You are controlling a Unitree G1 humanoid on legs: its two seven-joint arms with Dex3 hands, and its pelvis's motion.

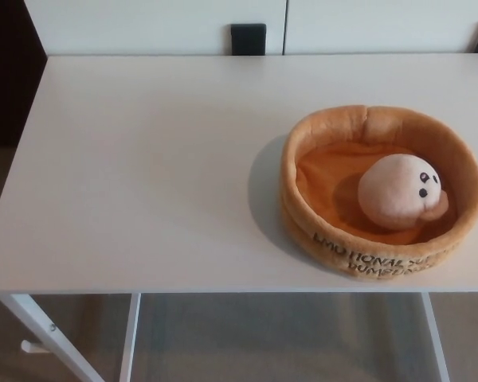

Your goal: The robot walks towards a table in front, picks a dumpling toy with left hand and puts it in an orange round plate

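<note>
Presently, dumpling toy [398,191] sits inside orange round plate [303,208], frame right; placement apparently complete. Neither hand visible, so their state cannot be told.

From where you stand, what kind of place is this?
Probably an indoor room or lab set up for a tabletop trial: a bare white table, a plush orange plate holding a dumpling toy, pale wall panels behind.

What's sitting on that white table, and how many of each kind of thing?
Plush dumpling toy: 1, lying inside the plate
Orange round plate: 1, soft, with lettering on its front wall
Total on the table: 2
No robot hand shows in the head view.
</note>
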